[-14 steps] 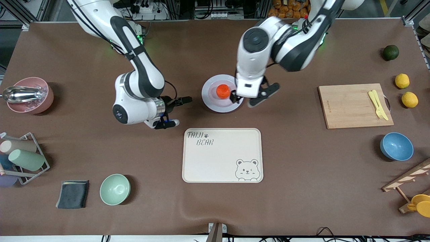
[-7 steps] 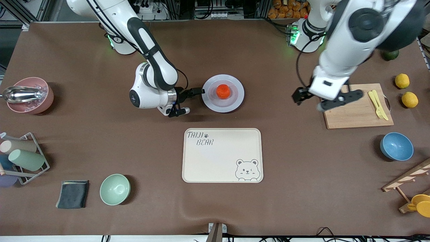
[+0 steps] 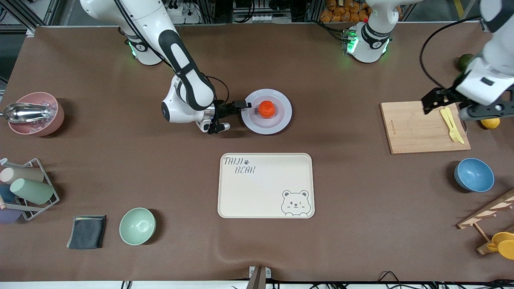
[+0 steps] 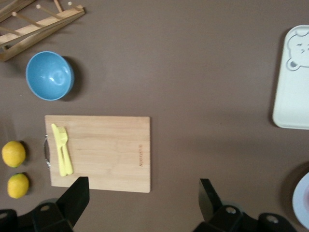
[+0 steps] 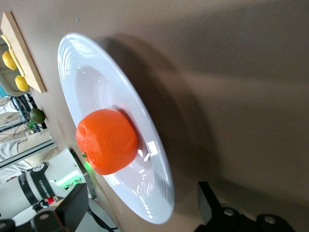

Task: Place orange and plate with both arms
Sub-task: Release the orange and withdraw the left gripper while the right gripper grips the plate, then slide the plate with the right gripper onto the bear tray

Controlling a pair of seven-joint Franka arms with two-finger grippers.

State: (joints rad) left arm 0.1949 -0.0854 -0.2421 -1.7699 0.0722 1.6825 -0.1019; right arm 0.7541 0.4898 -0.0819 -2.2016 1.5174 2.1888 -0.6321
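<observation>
Small round bright orange fruit (image 3: 266,108), dimpled skin, is seated centrally on pale lavender-white round plate (image 3: 281,120). Right gripper (image 3: 232,116) is spread wide at plate's rim; left gripper (image 3: 449,105) is held wide over wooden cutting board (image 3: 413,128).

Open left tool (image 4: 142,203) above cutting board (image 4: 99,152)

Robot lab: alu framing (image 3: 24,12), cabling (image 3: 257,18), mock kitchenware

Brown table (image 3: 345,224) with plate (image 3: 281,120), tray (image 3: 261,188), bowls
</observation>
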